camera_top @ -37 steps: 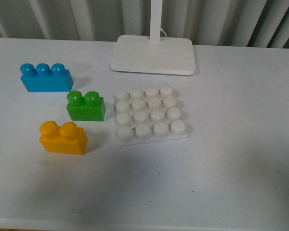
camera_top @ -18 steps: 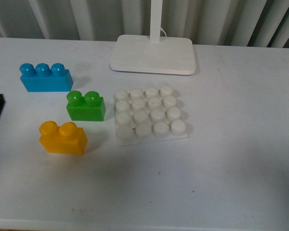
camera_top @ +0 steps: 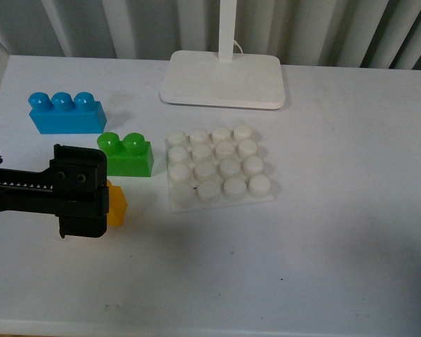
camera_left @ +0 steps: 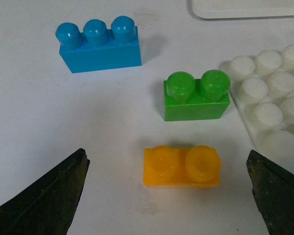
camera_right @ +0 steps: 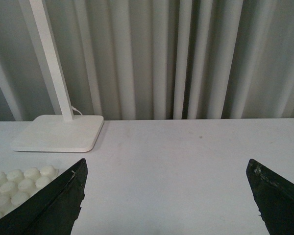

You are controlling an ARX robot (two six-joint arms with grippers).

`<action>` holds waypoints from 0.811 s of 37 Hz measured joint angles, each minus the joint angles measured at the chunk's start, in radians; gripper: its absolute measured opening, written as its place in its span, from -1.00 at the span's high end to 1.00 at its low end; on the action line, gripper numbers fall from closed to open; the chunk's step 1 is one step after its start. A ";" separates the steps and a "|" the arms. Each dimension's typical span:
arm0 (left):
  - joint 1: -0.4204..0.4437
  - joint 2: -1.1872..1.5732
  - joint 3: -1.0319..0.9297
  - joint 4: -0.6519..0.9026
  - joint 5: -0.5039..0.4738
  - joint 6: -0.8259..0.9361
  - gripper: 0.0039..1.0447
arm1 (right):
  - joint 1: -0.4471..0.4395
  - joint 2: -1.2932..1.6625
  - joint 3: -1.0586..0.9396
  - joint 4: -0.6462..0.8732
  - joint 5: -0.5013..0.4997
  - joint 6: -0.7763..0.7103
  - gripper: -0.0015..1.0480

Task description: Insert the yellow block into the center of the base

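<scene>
The yellow block (camera_left: 182,166) lies on the white table; in the front view only its right edge (camera_top: 116,205) shows behind my left gripper (camera_top: 38,189). In the left wrist view my left gripper (camera_left: 169,198) is open above the table, with the block lying between its two fingers (camera_left: 49,200) and a little ahead of them, untouched. The white studded base (camera_top: 220,168) lies to the right of the block; it also shows in the left wrist view (camera_left: 269,93) and the right wrist view (camera_right: 14,183). My right gripper (camera_right: 169,196) is open and empty over bare table and is out of the front view.
A green two-stud brick (camera_top: 126,156) sits just behind the yellow block, left of the base. A blue three-stud brick (camera_top: 66,113) lies at the far left. A white lamp foot (camera_top: 223,78) with a pole stands behind the base. Curtains hang behind the table.
My left gripper has come in from the left edge of the front view and now hangs over the yellow block, hiding most of it. The bricks and the base have not moved.
</scene>
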 joint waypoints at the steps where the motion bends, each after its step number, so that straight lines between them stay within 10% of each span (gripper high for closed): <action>1: 0.002 0.012 0.006 0.000 0.000 0.001 -0.88 | 0.000 0.000 0.000 0.000 0.000 0.000 -0.82; 30: 0.024 0.191 0.035 0.136 0.228 0.065 -0.88 | 0.000 0.000 0.000 0.000 0.000 0.000 -0.82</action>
